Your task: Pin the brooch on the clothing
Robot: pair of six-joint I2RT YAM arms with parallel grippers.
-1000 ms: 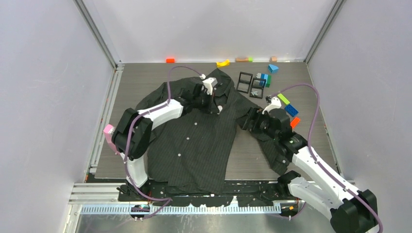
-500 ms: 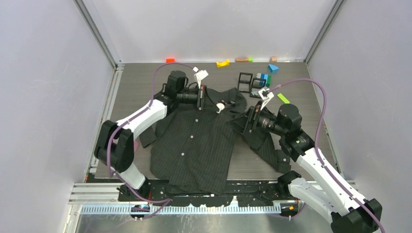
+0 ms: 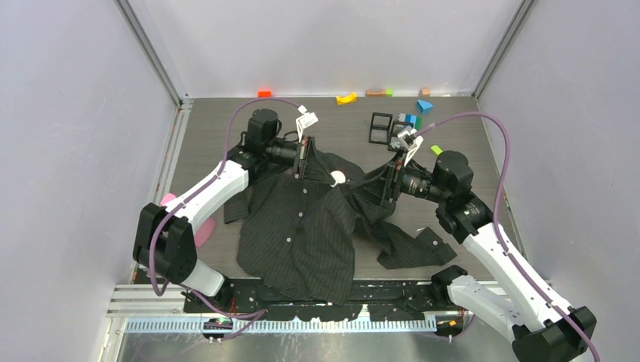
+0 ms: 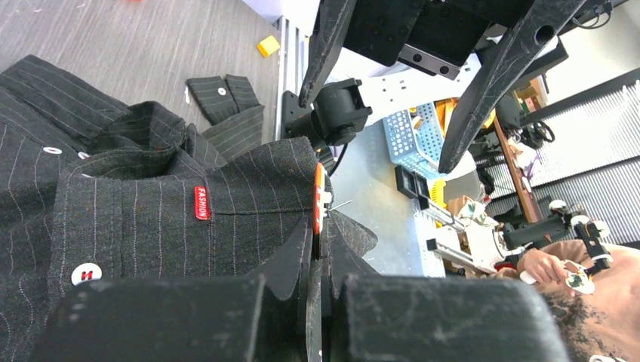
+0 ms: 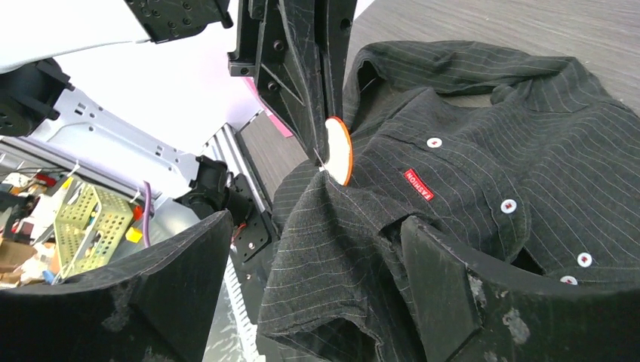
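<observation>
The dark pinstriped shirt (image 3: 302, 226) lies on the table with its chest bunched and raised between the two arms. My left gripper (image 3: 323, 171) is shut on the brooch (image 3: 336, 178), a round white disc with an orange rim. In the left wrist view the brooch (image 4: 318, 197) stands edge-on against the fabric beside the red tag (image 4: 201, 202), with its pin tip showing. My right gripper (image 3: 386, 188) is open, and a raised fold of the shirt (image 5: 355, 226) sits between its fingers (image 5: 453, 286). The brooch (image 5: 341, 149) shows just beyond that fold.
Coloured blocks lie along the back: orange (image 3: 264, 93), yellow (image 3: 346, 98), blue (image 3: 424, 105), green (image 3: 436, 151). Black frames (image 3: 381, 127) stand behind the right gripper. A pink object (image 3: 202, 230) lies by the shirt's left side. Grey walls enclose the table.
Both grippers have drawn closer together and the shirt's chest has risen and bunched between them. The right sleeve has been pulled inward. The brooch stays in the left gripper.
</observation>
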